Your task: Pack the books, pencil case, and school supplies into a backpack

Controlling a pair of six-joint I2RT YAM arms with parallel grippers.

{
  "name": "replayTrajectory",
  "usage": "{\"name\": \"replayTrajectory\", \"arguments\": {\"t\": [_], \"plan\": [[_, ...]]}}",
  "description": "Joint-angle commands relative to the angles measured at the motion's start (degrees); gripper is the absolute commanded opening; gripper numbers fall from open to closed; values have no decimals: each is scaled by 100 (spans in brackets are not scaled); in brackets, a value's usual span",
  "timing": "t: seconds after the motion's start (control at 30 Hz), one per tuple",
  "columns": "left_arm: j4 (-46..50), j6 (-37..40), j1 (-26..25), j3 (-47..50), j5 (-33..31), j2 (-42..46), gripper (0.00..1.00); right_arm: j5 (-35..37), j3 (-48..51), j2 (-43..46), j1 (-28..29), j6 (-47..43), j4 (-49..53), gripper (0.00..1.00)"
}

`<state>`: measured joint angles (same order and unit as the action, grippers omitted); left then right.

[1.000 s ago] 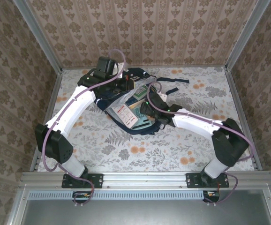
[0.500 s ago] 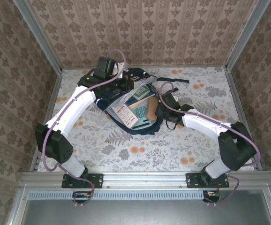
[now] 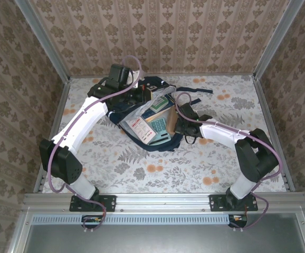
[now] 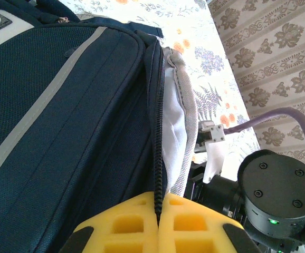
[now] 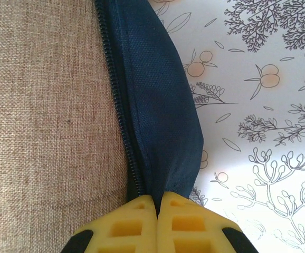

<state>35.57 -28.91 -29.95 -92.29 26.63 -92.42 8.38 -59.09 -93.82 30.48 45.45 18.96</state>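
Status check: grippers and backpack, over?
Left gripper shut on backpack zipper edge. Right gripper shut on the opposite rim. Backpack open, pencil case against that rim. No obstruction seen.

The top camera looks steeply down from above and behind the arm bases (image 3: 92,202), taking in the whole table (image 3: 194,168). Both wrist cameras sit very close, facing along the backpack (image 3: 158,146) zipper edge, seen at the overhead frame's centre.
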Motion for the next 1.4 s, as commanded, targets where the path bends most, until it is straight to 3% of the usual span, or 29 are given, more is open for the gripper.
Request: {"name": "replayTrajectory", "arguments": {"t": [0.0,0.37,0.4,0.43,0.47,0.57,0.7,0.83,0.9,1.0,1.17,1.37], "plan": [[-314,51,-10,-270,283,38,0,321,340,807,-42,204,295,0],[-366,58,-230,-768,542,-607,0,307,2127,3131,2,874,789,0],[-361,54,-230,-768,548,-639,0,277,2216,3227,11,870,751,5],[-337,77,-230,-774,556,-666,0,228,2267,3324,11,822,708,20],[-311,95,-230,-779,562,-688,0,209,2258,3386,11,778,729,29],[-218,178,-200,-779,565,-724,0,222,2052,3530,19,593,917,48],[-96,279,-118,-742,562,-683,1,93,1719,3626,71,289,818,55],[-56,331,55,-690,488,-546,43,-319,1279,3174,128,140,372,57],[-27,360,188,-661,400,-452,57,-470,922,2799,170,51,279,58],[2,392,533,-584,316,-332,69,-632,399,2206,221,-92,190,60],[-4,389,1228,-499,67,-375,71,-763,-103,1567,213,-320,117,61],[-123,537,2012,-695,-660,-981,70,-970,-261,1539,80,-459,169,65]]}}
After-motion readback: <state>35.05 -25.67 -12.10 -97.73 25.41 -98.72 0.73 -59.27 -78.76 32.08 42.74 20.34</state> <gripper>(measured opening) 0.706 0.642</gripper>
